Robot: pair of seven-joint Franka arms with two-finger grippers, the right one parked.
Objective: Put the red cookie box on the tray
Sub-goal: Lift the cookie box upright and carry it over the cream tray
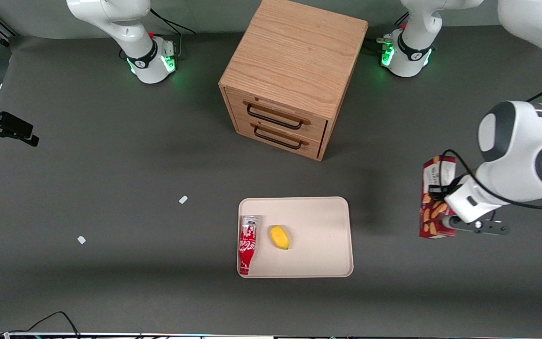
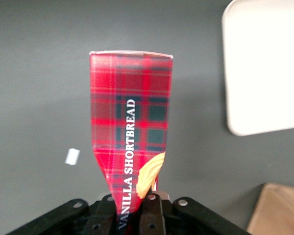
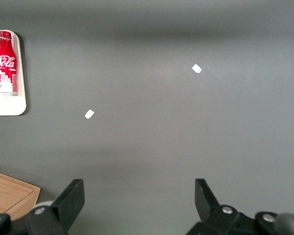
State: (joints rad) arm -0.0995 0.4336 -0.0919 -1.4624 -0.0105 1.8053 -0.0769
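The red cookie box (image 1: pixel 433 197), a tartan carton with cookie pictures, is held by my left gripper (image 1: pixel 444 217) above the grey table, toward the working arm's end from the tray. In the left wrist view the fingers (image 2: pixel 154 210) pinch the box's near end, and the box (image 2: pixel 130 112) points away from the gripper (image 2: pixel 135 209). The beige tray (image 1: pixel 327 212) lies in front of the drawer cabinet, nearer the front camera, and holds a red-and-white soda bottle (image 1: pixel 247 244) and a small yellow item (image 1: pixel 279 237). The tray's corner also shows in the left wrist view (image 2: pixel 264 63).
The wooden drawer cabinet (image 1: pixel 294 70) stands mid-table, farther from the front camera than the tray. Two white scraps (image 1: pixel 183 199) (image 1: pixel 81 239) lie toward the parked arm's end. One scrap (image 2: pixel 72 156) shows beside the box in the left wrist view.
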